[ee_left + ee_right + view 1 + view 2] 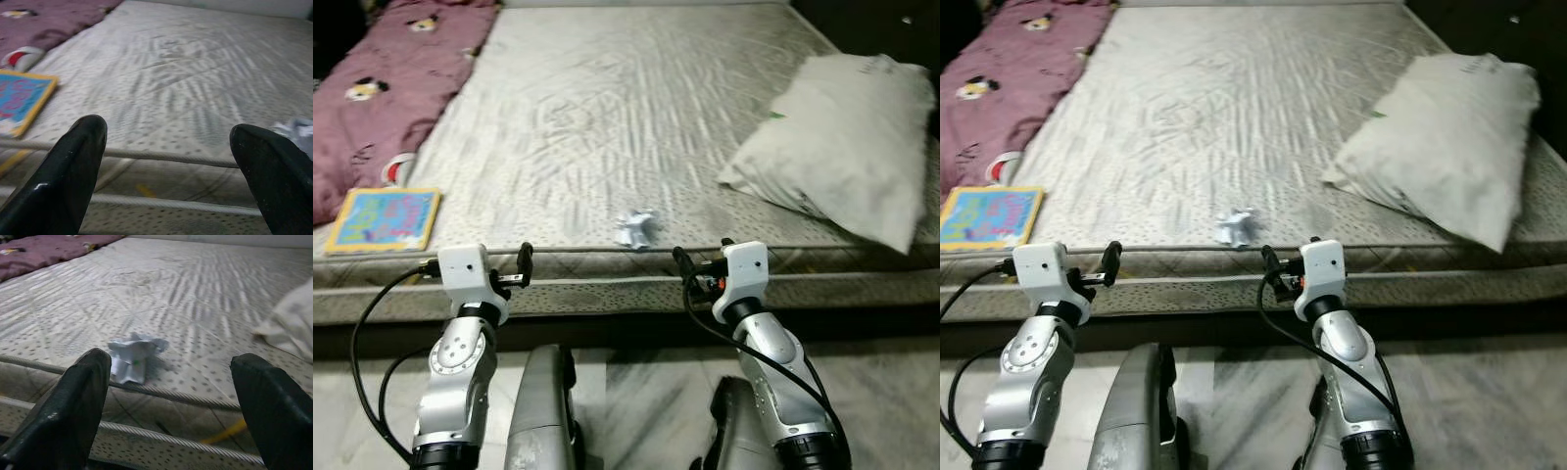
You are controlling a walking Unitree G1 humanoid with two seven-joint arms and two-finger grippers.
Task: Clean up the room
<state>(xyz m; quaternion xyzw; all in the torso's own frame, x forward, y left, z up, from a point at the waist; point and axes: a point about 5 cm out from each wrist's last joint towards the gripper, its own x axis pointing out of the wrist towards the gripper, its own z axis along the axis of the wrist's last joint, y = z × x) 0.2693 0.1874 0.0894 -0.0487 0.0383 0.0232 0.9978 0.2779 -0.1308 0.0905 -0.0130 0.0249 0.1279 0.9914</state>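
mattress (607, 108) grey, dotted | blanket (391, 78) maroon, cartoon print | book (386, 219) blue, yellow-edged | pillow (847, 142) white

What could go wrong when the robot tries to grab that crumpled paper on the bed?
The crumpled paper lies right at the mattress edge, so a nudge from the open right gripper might knock it onto the floor. It is light and may slip from the fingers. The fingers could also snag the edge piping.
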